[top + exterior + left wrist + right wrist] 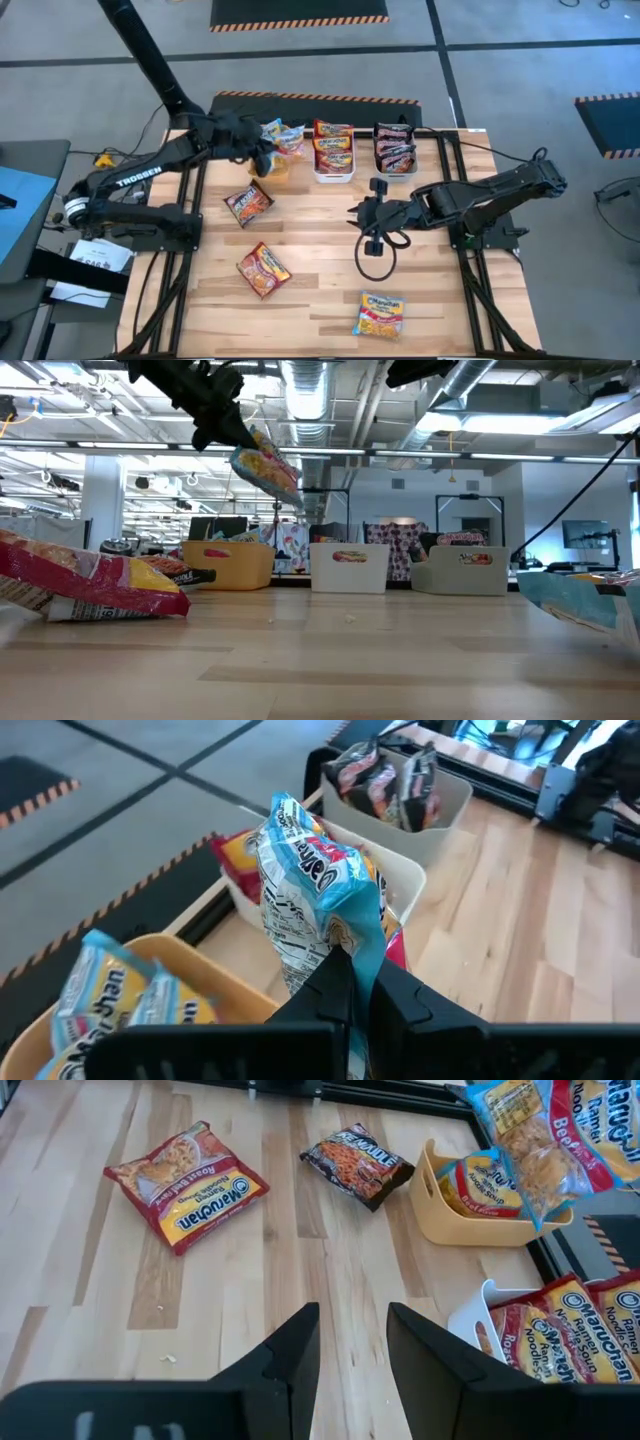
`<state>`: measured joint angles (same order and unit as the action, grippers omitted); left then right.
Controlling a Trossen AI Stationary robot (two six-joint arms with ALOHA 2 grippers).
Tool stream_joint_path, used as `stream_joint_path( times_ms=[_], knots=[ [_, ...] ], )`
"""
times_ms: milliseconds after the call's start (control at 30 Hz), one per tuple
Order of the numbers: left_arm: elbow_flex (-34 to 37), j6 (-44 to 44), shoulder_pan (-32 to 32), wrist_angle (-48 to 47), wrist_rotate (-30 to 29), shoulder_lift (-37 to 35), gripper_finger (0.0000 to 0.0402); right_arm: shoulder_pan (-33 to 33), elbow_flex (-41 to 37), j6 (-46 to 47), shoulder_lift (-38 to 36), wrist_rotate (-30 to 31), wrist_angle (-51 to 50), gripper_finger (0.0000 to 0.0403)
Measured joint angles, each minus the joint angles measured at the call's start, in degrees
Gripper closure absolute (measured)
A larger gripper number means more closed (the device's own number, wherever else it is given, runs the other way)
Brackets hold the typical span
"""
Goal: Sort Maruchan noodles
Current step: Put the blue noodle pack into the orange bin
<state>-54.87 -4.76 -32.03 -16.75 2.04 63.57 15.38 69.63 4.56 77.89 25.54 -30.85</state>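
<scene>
My left gripper (264,153) is shut on a yellow-and-blue Maruchan noodle packet (318,885), which is in the air over the orange bin (277,168) at the table's far left. That bin holds more yellow-and-blue packets (110,995). The white bin (333,172) holds red-orange packets and the grey bin (396,168) dark ones. Flat on the table lie a dark packet (247,204), a red-orange packet (264,269) and a yellow-and-blue packet (379,314). My right gripper (352,1338) hovers open over the table's middle, with nothing between its fingers. My left gripper pinches the packet's blue sealed end (358,942) between its two fingers. The fingers slant downward toward the table's right side. The packet sticks out past the fingertips, tilted and crumpled, lifted clear above the orange bin (228,563).
The three bins stand in a row along the far edge. A black cable loop (374,262) hangs under my right arm over the table's middle. Bare wood lies between the loose packets and along the right side.
</scene>
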Motion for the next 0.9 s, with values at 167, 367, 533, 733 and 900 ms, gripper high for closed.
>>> stream_joint_path(
  times_ms=[167, 367, 533, 733, 900],
  knots=[
    [0.0, 0.7, -4.76, -1.09, 3.64, 0.13, 0.0401, 0.0, -0.04, 0.01, 0.17, -0.15, -0.03, 0.0262],
    [2.9, 1.3, -9.51, 2.32, 7.23, 0.11, 0.0401, 0.0, -0.04, 1.69, 0.17, -0.17, -0.04, 0.0262],
    [10.76, 1.47, -13.06, 12.05, 12.34, 0.15, 0.0401, 0.0, -0.04, 2.67, 0.17, -0.17, -0.1, 0.0262],
    [18.47, 1.18, -16.98, 21.71, 13.49, 0.13, 0.0401, 0.0, -0.04, 4.48, 0.17, -0.17, -0.13, 0.0262],
    [21.99, 2.21, -20.63, 24.74, 17.88, 0.13, 0.0401, 0.0, -0.04, 5.59, 0.17, -0.17, -0.2, 0.0262]
  ],
)
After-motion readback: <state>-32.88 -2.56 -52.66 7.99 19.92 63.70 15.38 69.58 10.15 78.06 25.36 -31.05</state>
